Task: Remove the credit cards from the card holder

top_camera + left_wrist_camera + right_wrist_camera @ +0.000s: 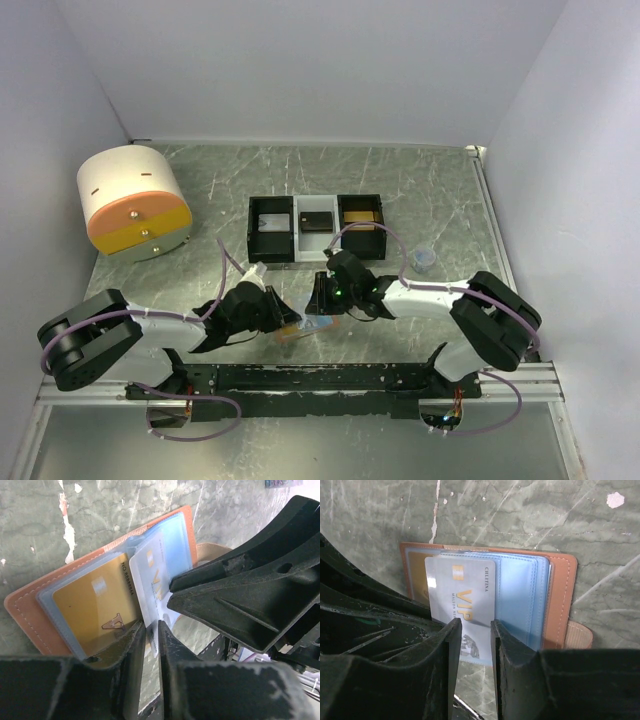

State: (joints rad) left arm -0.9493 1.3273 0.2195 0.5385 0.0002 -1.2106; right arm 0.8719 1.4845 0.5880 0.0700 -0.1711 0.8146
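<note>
The salmon-orange card holder (296,331) (30,607) (560,595) lies open on the table between both arms, its light blue sleeves showing. A gold card (95,605) (417,582) sits in a sleeve. A silver VIP card (150,575) (462,595) sticks partly out. My left gripper (285,320) (151,625) has its jaws a narrow way apart, with the silver card's corner between them. My right gripper (318,300) (476,622) stands open over the silver card, pinching nothing; its fingers (240,590) reach the card's edge.
A black-and-white three-compartment tray (296,258) stands just behind the grippers, holding a dark card and a gold one. At the back left rests a white and orange drum (135,200). A small bluish item (425,258) lies to the right. Walls enclose three sides.
</note>
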